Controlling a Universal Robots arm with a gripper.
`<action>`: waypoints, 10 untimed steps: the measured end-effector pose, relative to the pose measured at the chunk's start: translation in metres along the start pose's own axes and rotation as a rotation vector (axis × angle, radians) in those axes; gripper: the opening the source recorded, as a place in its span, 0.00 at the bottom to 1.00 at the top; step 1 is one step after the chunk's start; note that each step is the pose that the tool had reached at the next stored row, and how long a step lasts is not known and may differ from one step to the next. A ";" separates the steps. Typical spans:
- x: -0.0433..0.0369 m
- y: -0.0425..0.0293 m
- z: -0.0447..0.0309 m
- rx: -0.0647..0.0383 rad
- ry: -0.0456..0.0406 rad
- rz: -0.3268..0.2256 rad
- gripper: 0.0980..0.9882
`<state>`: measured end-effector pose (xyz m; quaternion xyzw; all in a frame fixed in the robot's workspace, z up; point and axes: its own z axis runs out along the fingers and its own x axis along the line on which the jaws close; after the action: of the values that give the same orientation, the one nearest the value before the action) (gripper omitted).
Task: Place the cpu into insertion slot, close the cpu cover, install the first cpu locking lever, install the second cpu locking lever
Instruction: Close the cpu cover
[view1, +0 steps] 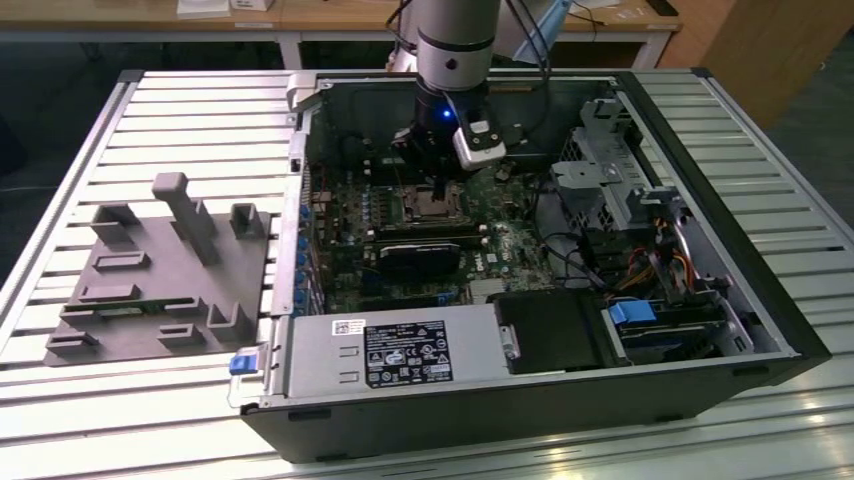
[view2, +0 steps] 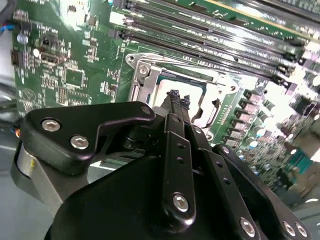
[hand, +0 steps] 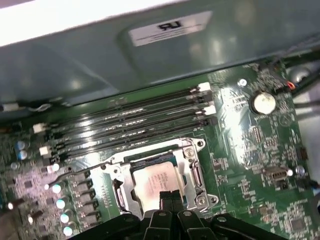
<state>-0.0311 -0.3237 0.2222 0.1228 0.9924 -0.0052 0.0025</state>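
Note:
The cpu (hand: 156, 181) lies flat in the insertion slot (view1: 430, 206) on the green motherboard, silver top up. Around it the silver cpu cover (hand: 192, 167) rests down, its window framing the chip; it appears again in the second wrist view as the cpu cover (view2: 142, 80). A thin metal locking lever (hand: 75, 171) sticks out sideways from the socket. My gripper (view1: 439, 190) hangs straight over the socket inside the open case. Its black fingertips (hand: 163, 196) are pressed together with nothing between them, just above the chip's near edge. In the second wrist view the gripper (view2: 178, 96) also looks shut.
Long black memory slots (hand: 130, 125) run beside the socket, and a coin battery (hand: 263, 102) sits past them. In the case are a black block (view1: 414, 255), a power supply (view1: 387, 355) and a drive cage (view1: 627, 190). A grey fixture plate (view1: 147, 275) lies at the exterior view's left.

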 end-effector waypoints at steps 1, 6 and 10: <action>0.0000 0.0000 0.0000 -0.002 0.0000 -0.014 0.00; 0.0000 0.0000 0.0001 -0.020 0.0006 -0.072 0.00; -0.0001 -0.0001 0.0001 -0.036 0.0008 -0.099 0.00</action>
<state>-0.0310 -0.3238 0.2221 0.0735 0.9972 0.0125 0.0040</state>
